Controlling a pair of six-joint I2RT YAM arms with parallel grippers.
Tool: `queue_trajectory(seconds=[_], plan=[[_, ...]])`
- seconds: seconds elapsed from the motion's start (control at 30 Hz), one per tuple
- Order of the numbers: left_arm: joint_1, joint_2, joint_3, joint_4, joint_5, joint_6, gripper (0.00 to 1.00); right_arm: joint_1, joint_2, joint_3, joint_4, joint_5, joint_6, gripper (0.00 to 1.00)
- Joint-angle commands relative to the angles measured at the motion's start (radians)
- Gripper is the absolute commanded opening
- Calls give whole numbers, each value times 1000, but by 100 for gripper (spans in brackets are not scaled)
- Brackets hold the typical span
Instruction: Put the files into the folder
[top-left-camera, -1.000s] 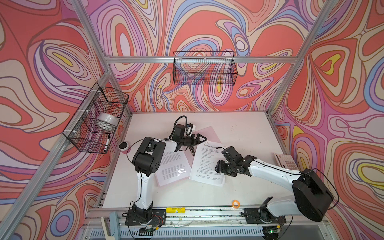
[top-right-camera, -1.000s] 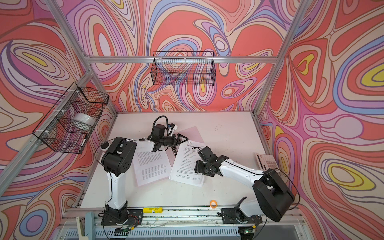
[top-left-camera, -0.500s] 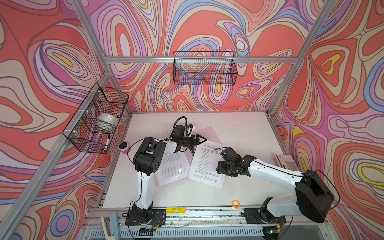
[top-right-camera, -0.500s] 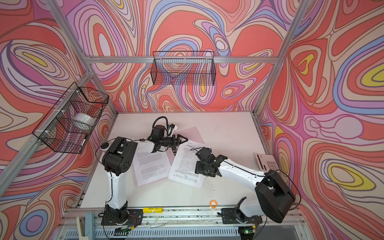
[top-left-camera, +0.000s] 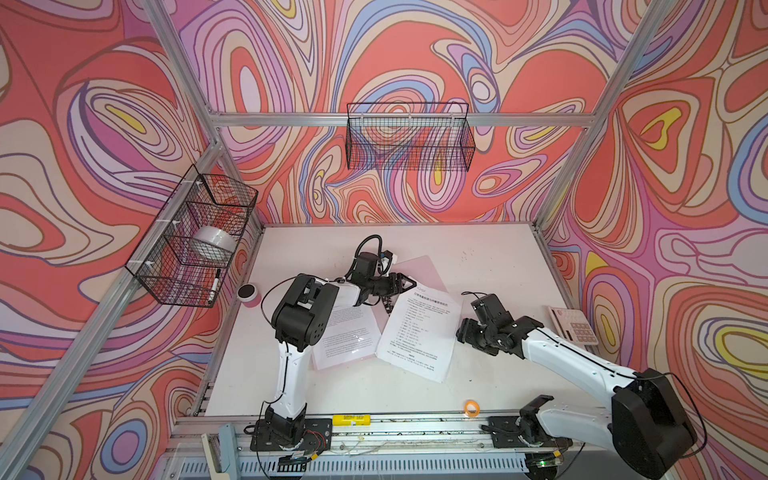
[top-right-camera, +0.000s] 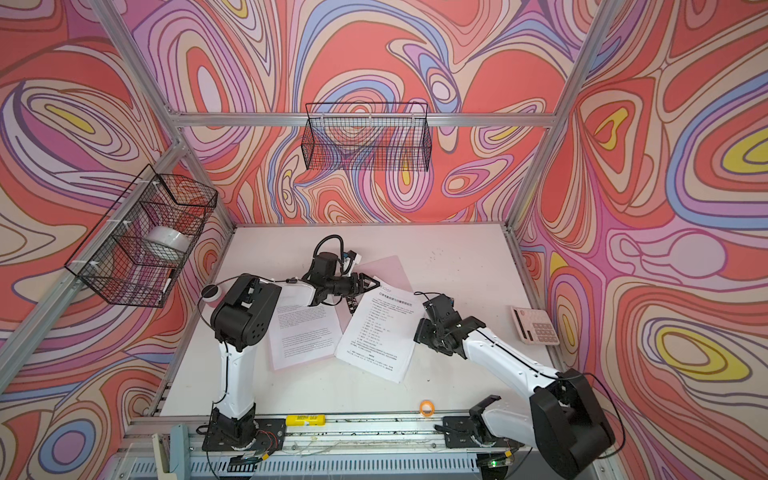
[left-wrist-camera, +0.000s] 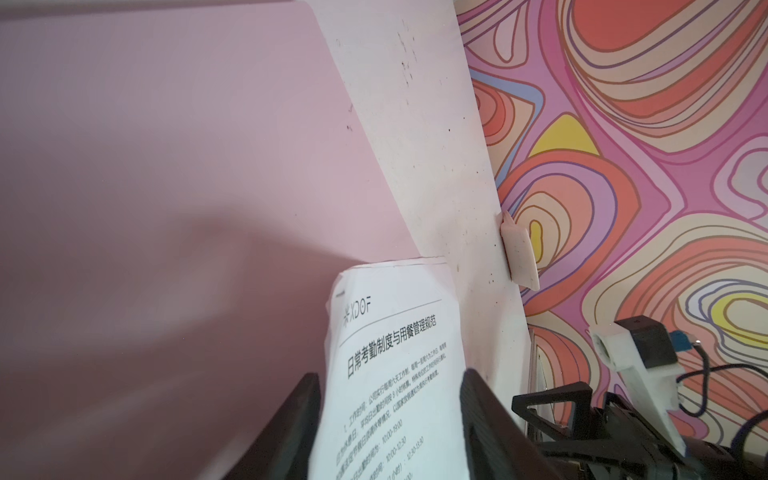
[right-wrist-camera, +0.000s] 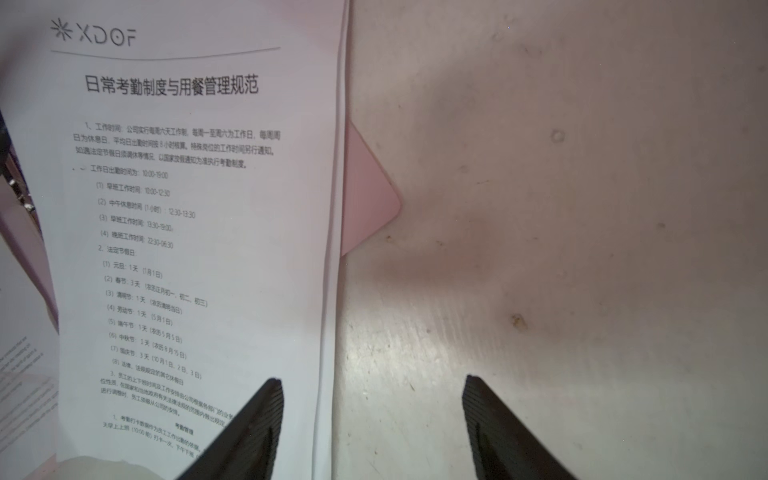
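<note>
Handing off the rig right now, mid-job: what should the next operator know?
Left gripper: open, jaws astride the headed sheet at its top end.
Right gripper: open, one finger over that sheet's edge, one over the table.
The folder: open, flat on the table.
Done: a text sheet lies on its half nearer the left arm.
Left to do: headed sheet lies askew, overhanging the folder's other half; square it in.

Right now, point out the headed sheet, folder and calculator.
headed sheet (top-left-camera: 419, 332): in a top view, page middle.
folder (top-left-camera: 424, 272): in a top view, bare far flap.
calculator (top-left-camera: 579, 331): in a top view, keypad.
</note>
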Motion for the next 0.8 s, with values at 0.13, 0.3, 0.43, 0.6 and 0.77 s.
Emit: queue_trajectory(seconds=[0.13,0.3,0.43,0.6,0.77], plan=[[-41,75,36,-91,-63,7,46,-11,59,-28,153,-112,-24,71],[-49,63,24,-99,-88,8,47,-13,92,-52,237,-166,-3,71],[-48,68,27,-82,-67,-7,49,-14,129,-54,277,-190,6,70],[-54,89,46,-83,-45,-16,49,-13,154,-54,303,-203,16,70],[-57,101,58,-68,-11,-22,47,-13,103,-60,285,-180,30,70]])
